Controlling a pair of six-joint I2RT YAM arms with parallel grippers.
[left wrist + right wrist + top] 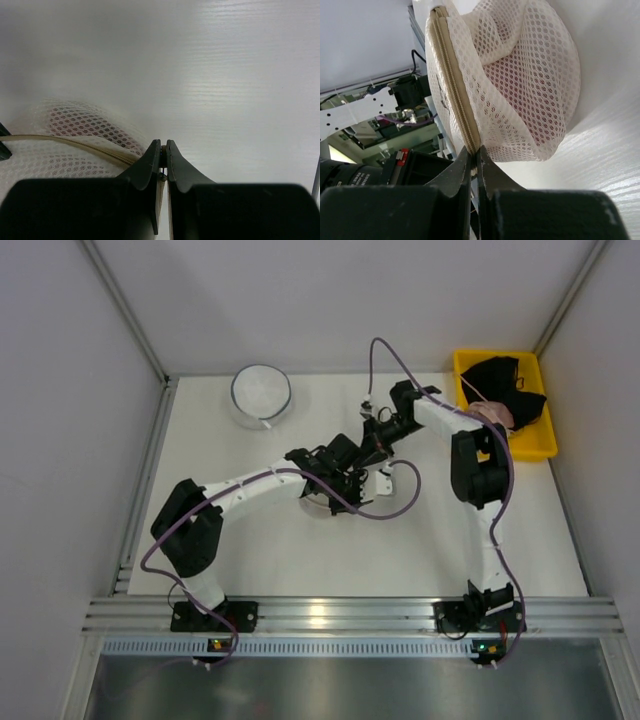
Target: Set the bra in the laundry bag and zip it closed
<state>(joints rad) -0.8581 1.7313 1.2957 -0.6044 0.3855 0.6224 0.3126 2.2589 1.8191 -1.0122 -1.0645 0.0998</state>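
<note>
- Table [250,560]: white, with the laundry bag [520,85] near its middle, between my two arms.
- Laundry bag: white mesh, with a tan zip band running along its rim.
- Bra [530,110]: inside the bag, its red showing dimly through the mesh.
- Right hand [475,152]: my fingers are pressed together, pinching the zip band.
- Left hand [163,149]: my fingers are closed tight where the zip band reaches them, gripping the bag's edge.

Laboratory robot cell: white wood-grain tabletop [300,560] enclosed by plain grey wall panels [60,440], slotted aluminium mounting rail [340,615] at near edge.
</note>
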